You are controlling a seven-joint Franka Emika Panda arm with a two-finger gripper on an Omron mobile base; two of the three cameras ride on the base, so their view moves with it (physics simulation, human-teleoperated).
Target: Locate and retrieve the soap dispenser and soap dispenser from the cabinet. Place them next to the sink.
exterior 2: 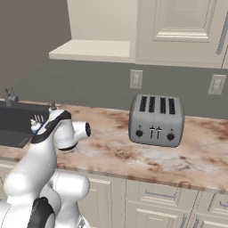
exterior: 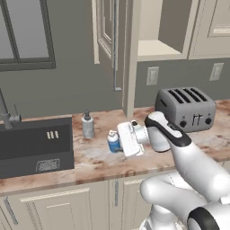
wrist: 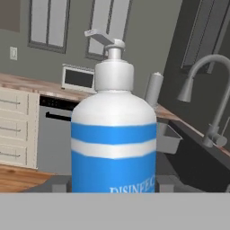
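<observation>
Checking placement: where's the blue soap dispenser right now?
In the left base view the blue soap dispenser is upright above the counter, held in the gripper, right of the grey dispenser beside the sink.

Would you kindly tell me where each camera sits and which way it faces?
Left base view: behind-left, facing the sink, grey bottle and open cabinet; arm at right, gripper on the blue bottle.
Right base view: behind-right, facing the toaster; arm lower left.
Hand view: along the gripper at the blue bottle, faucet beyond.
Both base views share toaster and sink.
</observation>
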